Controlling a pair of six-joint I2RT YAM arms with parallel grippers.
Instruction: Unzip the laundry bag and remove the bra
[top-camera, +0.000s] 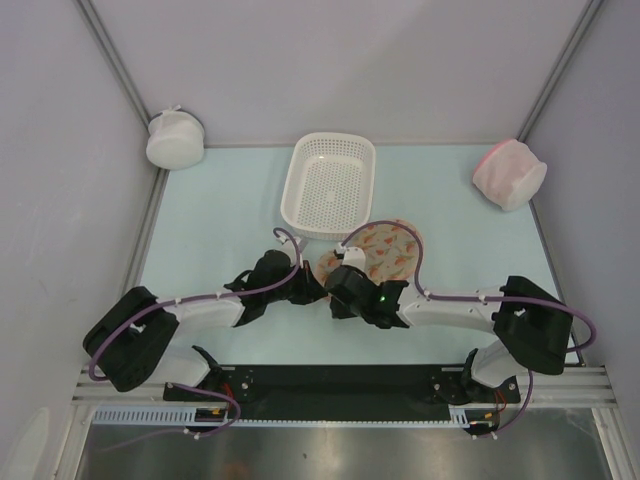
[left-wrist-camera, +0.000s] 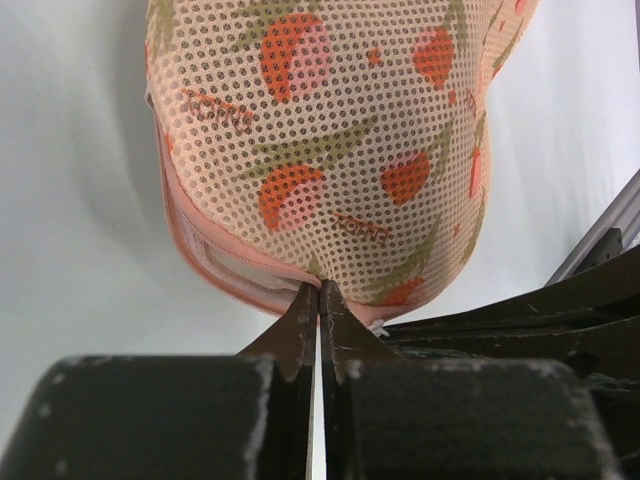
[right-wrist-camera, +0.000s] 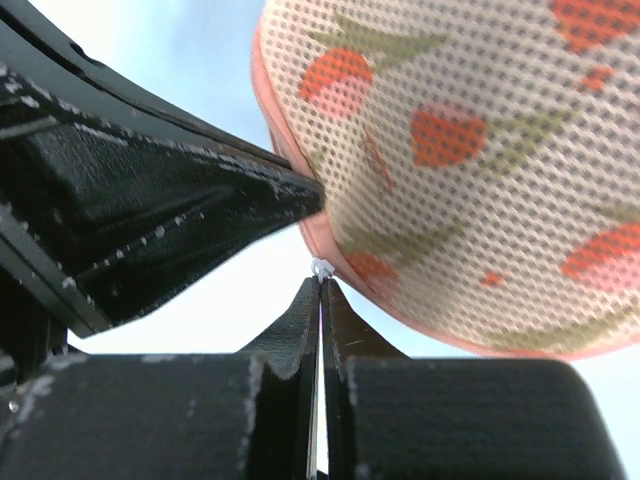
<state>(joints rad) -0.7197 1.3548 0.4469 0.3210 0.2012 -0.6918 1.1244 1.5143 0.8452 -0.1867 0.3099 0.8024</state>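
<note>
The laundry bag (top-camera: 385, 250) (near the middle of the tabletop (top-camera: 220, 200)) is pinched at its pink edging by the left gripper (left-wrist-camera: 318, 292); a small white tab (right-wrist-camera: 320, 268) is clamped by the right gripper (right-wrist-camera: 320, 288).

Table: the pale green flat table (top-camera: 210, 230) carries everything, with both arm bases at its near edge.
Basket: the white perforated plastic basket (top-camera: 330, 185) sits mid-table towards the rear.
Laundry bag: the flat beige printed mesh laundry bag (top-camera: 390, 248) lies on the table before the basket, its far end just beside the basket's near right corner.
White pouch: the round white mesh pouch (top-camera: 175, 140) sits in the far left corner, well apart from the basket.
Pink pouch: the round pink-and-white mesh pouch (top-camera: 510, 172) sits far right, well apart from the basket.
Left claw: the left claw (left-wrist-camera: 319, 298) is at the bag's near-left end, tips meeting on its edging.
Right claw: the right claw (right-wrist-camera: 321, 288) is just right of the left claw, tips meeting on a small white tab (right-wrist-camera: 320, 268) at that same edging.
</note>
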